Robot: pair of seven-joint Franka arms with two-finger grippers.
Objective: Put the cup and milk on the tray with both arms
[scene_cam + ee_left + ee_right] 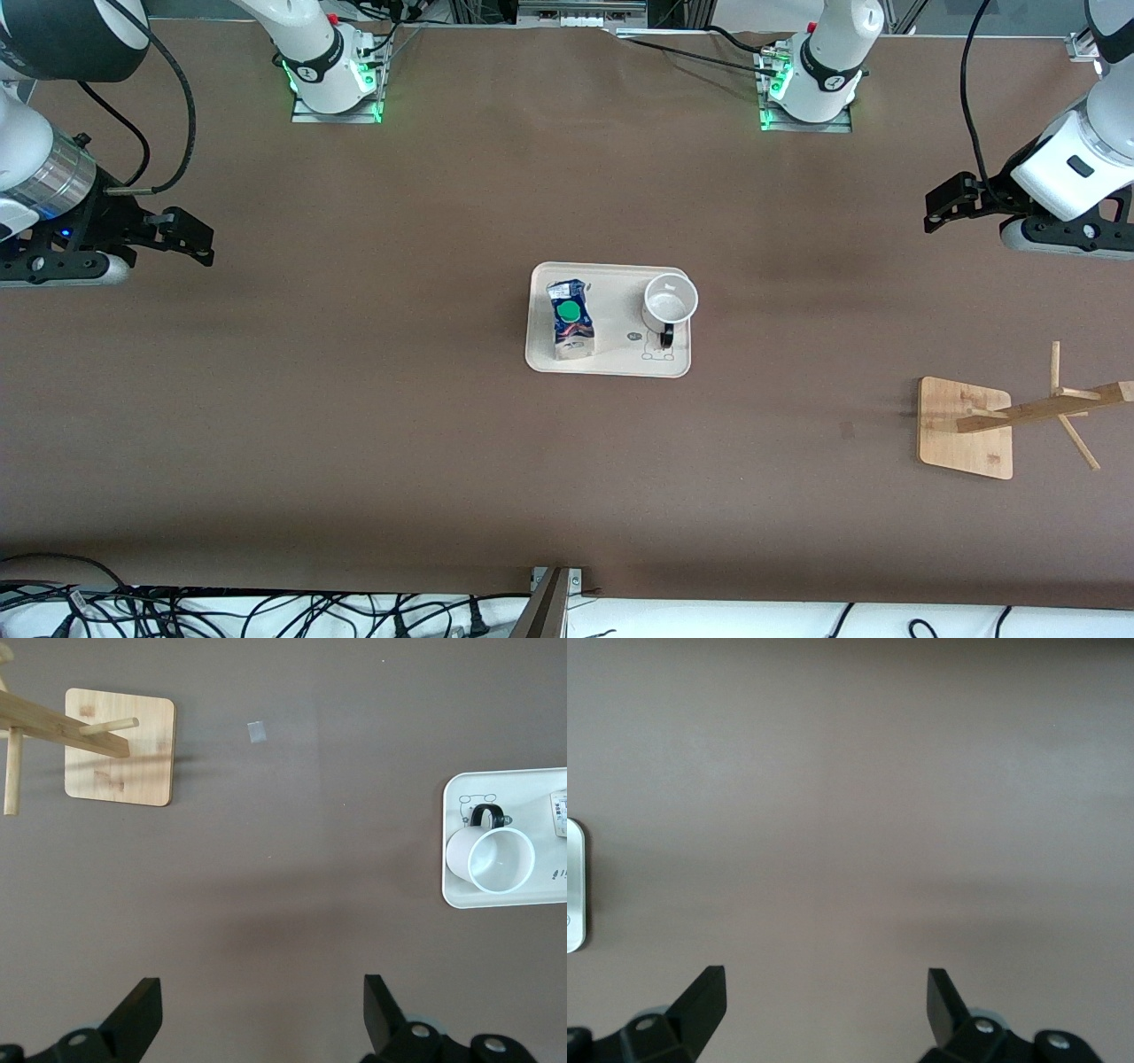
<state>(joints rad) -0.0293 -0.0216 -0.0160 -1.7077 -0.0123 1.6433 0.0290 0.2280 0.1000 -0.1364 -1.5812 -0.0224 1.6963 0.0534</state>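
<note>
The cream tray (611, 361) lies at the table's middle. The milk (570, 319) stands on it, at its end toward the right arm. The cup (670, 301) stands upright on it, at its end toward the left arm, with its handle toward the front camera. My left gripper (941, 208) is open and empty over bare table at the left arm's end, well apart from the tray. In the left wrist view (261, 992) the cup (492, 859) and tray (456, 895) show. My right gripper (197, 239) is open and empty at the right arm's end; its wrist view (827, 983) shows only the tray's edge (574, 886).
A square wooden rack base (952, 425) with an upright peg post (1045, 409) stands toward the left arm's end, nearer to the front camera than the tray; it also shows in the left wrist view (120, 749). A small grey patch (257, 733) lies on the table beside it.
</note>
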